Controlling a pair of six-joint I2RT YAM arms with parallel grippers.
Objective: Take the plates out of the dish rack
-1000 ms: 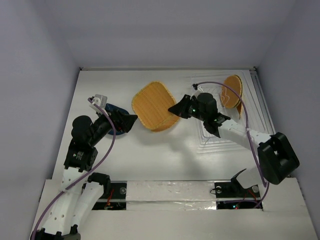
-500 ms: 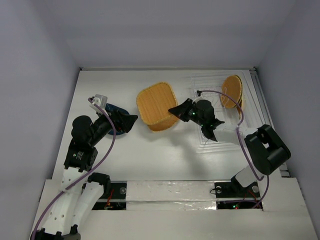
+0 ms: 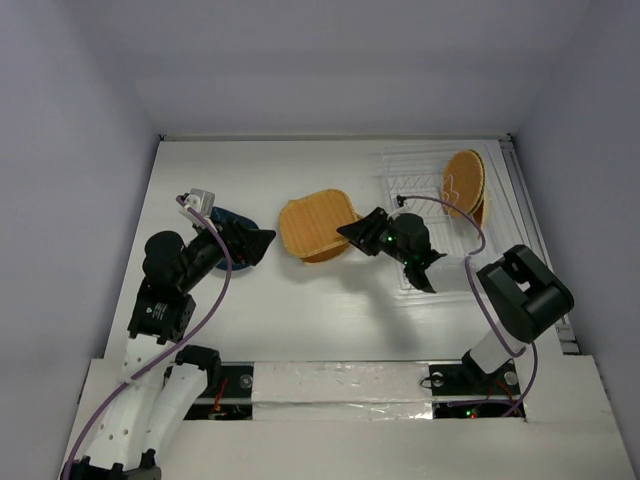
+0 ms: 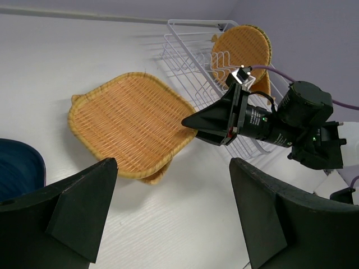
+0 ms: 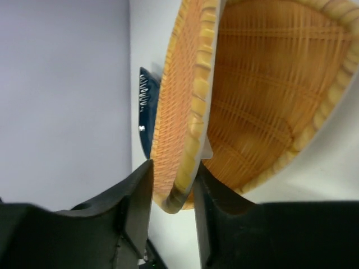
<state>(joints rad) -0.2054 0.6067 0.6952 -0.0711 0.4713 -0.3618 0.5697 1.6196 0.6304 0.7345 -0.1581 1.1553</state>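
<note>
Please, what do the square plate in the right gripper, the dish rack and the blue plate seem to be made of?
Square plate: woven wicker or rattan, matte orange-tan; crossing strands and a braided rim show.
Dish rack: thin pale bars, perhaps white coated wire or clear plastic; I cannot tell which.
Blue plate: smooth, dark, faintly ridged; ceramic or plastic, unclear.

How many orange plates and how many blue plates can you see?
Orange plates: 4 (1 held in the right tool at, 1 lying under it, what looks like 2 in the rack at)
Blue plates: 1
Total: 5 plates
</note>
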